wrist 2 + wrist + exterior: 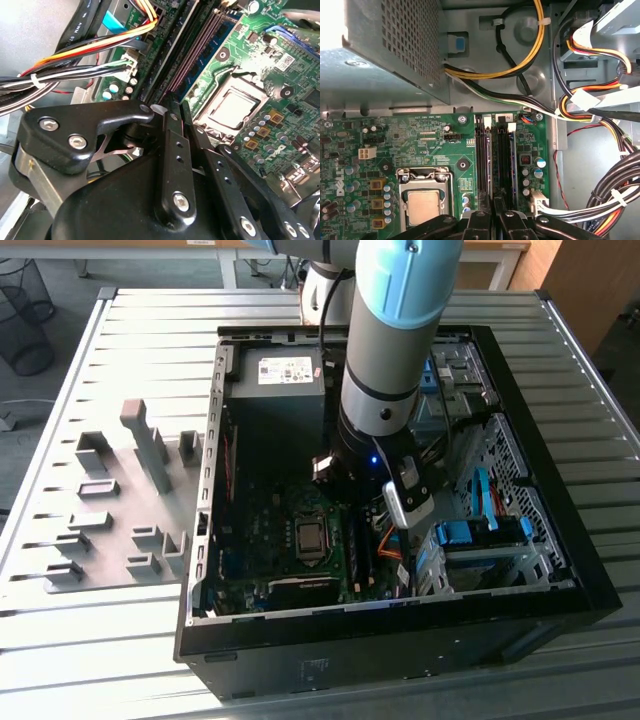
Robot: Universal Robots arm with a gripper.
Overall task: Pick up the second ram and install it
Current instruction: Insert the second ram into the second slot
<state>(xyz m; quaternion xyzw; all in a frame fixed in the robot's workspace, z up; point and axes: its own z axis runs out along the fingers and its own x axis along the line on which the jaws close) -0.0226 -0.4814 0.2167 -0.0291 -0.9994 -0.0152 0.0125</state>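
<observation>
Reaching down into the open computer case (560, 570), the arm is seen with its gripper (492, 212) lowered right over the memory slots (495, 160) of the green motherboard (420, 145). In both wrist views the 2 black fingers (172, 150) are drawn close together, almost touching, directly above the slots beside the processor socket (424, 197). A thin dark edge runs between the fingertips and into 1 slot, and this may be the second ram (502, 165), gripped on its top edge; a blue memory board can be made out running up to the fingertips, but this is offered as a judgement only. Whether anything is truly clamped cannot be told for certain.

The work is judged to be well advanced: the pick-up appears finished, and the stick is taken to be at or in its slot near the white latches (499, 120). Whether it is pressed fully home and latched cannot be confirmed.

In the exterior view, the grey power supply (280, 375) is seen at the far end of the case, and bundled wires (600, 195) lie just beside the slots, clear of the fingers.
</observation>
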